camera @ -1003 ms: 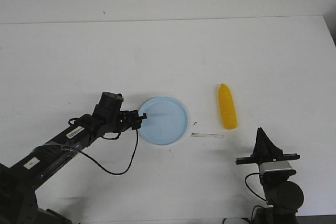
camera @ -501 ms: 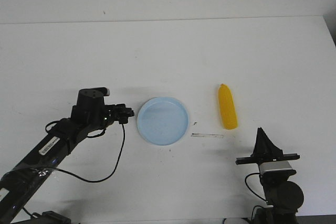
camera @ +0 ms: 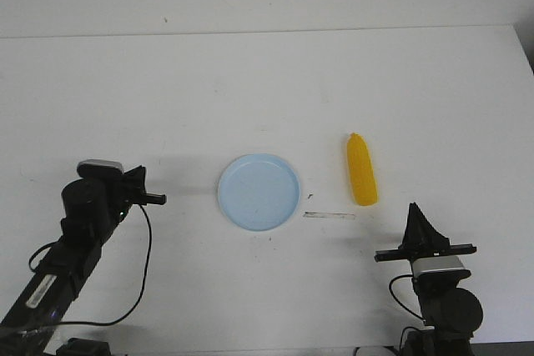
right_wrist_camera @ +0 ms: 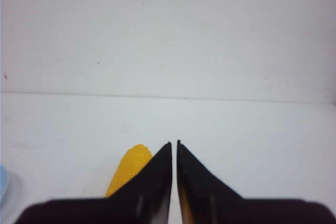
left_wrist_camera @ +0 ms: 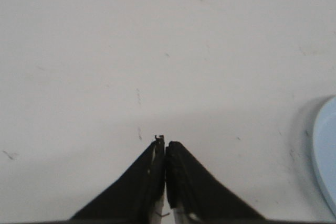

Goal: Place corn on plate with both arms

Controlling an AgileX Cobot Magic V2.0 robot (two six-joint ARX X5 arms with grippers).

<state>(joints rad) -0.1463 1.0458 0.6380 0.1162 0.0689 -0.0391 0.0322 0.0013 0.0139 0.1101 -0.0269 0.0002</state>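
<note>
The pale blue plate (camera: pixel 259 191) lies flat near the table's middle, and its rim (left_wrist_camera: pixel 326 156) shows in the left wrist view. The yellow corn (camera: pixel 361 169) lies on the table to the plate's right, tapered end pointing away from me. My left gripper (camera: pixel 155 198) is shut and holds nothing, well to the left of the plate; in its wrist view its tip (left_wrist_camera: pixel 166 143) hangs over bare table. My right gripper (camera: pixel 415 208) is shut and holds nothing, at the front right, nearer me than the corn. The corn (right_wrist_camera: pixel 129 170) shows partly behind the right gripper (right_wrist_camera: pixel 174 143).
A thin pale strip (camera: pixel 329 215) lies on the white table (camera: pixel 267 81) between plate and corn, with a small dark speck just above it. A pale wall rises behind the table's far edge.
The left arm has drawn back to the left, away from the plate's left rim, and folded toward its base. The plate, the corn and the right arm have stayed put.
</note>
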